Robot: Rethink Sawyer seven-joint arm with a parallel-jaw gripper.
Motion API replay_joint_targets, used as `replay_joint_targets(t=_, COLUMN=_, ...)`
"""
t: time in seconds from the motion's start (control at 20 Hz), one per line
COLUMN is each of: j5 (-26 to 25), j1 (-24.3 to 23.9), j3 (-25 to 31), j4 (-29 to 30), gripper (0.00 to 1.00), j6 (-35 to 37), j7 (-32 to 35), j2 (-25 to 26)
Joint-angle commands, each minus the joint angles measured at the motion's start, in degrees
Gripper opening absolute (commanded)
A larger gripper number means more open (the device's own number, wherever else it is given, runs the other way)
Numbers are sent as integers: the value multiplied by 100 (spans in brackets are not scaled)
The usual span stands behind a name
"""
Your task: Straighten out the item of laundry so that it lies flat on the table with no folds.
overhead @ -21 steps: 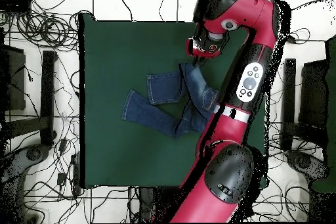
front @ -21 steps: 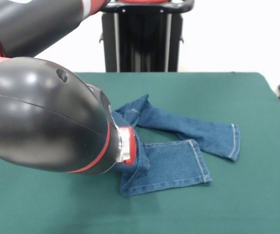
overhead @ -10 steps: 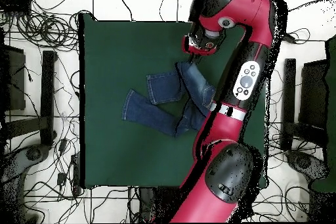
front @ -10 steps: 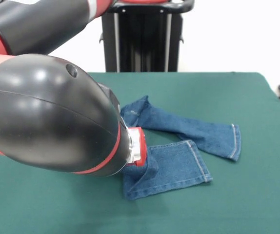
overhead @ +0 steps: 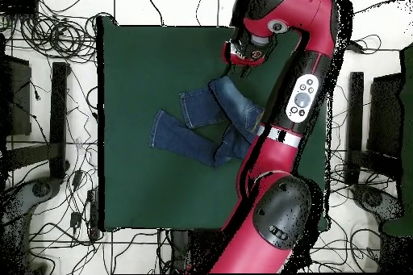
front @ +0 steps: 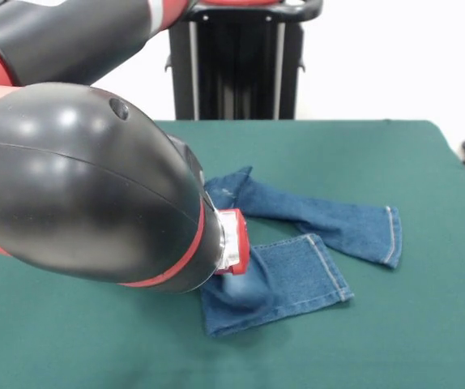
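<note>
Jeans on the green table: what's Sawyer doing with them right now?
The red and black arm has its gripper above one edge of the jeans, where the denim bunches up under the wrist. Whether the gripper has hold of the cloth cannot be seen. The jeans are not flat: the two legs lie at an angle to each other and one lies folded over on the table.
</note>
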Motion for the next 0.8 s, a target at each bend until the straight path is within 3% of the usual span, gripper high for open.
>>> replay_joint_targets(t=0.05, j5=-126, j1=63, j3=194, j4=-26, gripper=100, j6=-545, j7=-1704, j2=-4)
replay_joint_targets(t=0.15, j5=136, j1=35, j3=222, j4=27, gripper=100, j6=-900, j7=-1517, j2=38)
replay_joint_targets(t=0.6, j5=579, j1=-30, j3=-182, j4=346, gripper=100, j6=-879, j7=-1274, j2=-104)
replay_joint_targets(t=0.7, j5=1137, j1=-157, j3=-509, j4=806, gripper=100, j6=-990, j7=-887, j2=-171)
replay_joint_targets(t=0.8, j5=1741, j1=-352, j3=-932, j4=1620, gripper=100, j6=-1014, j7=-272, j2=-366)
